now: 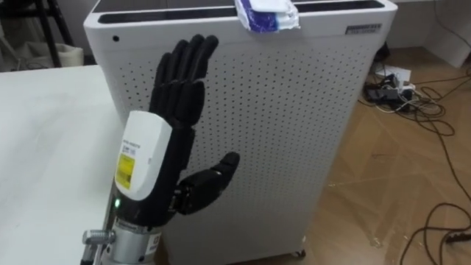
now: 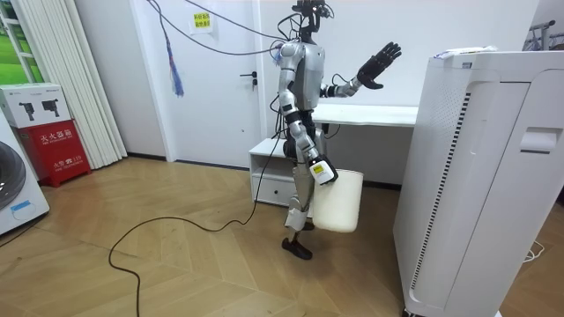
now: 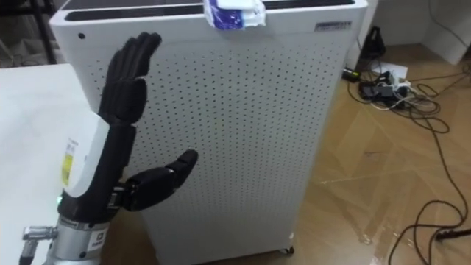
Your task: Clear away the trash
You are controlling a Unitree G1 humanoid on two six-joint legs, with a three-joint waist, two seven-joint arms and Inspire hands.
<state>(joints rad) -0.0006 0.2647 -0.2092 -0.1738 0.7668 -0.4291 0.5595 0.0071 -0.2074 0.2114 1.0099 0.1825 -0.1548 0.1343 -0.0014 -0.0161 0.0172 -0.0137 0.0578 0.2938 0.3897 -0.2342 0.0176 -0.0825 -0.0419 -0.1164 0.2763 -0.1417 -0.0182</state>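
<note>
A crumpled blue-and-white wrapper (image 1: 266, 15) lies on the top front edge of a tall white perforated appliance (image 1: 294, 140). My left hand (image 1: 176, 88) is raised in front of the appliance's left part, open, its fingers straight and pointing up, well below and left of the wrapper. In the room view I stand facing the appliance (image 2: 476, 176) with the left hand (image 2: 377, 66) lifted towards it. My right hand (image 2: 322, 172) hangs at my side and carries a white bin (image 2: 339, 201) by its rim, off the floor.
A white table (image 1: 44, 147) runs along my left, close to the appliance. Cables and a power strip (image 1: 401, 92) lie on the wooden floor to the right. A low white cabinet (image 2: 269, 172) stands behind me.
</note>
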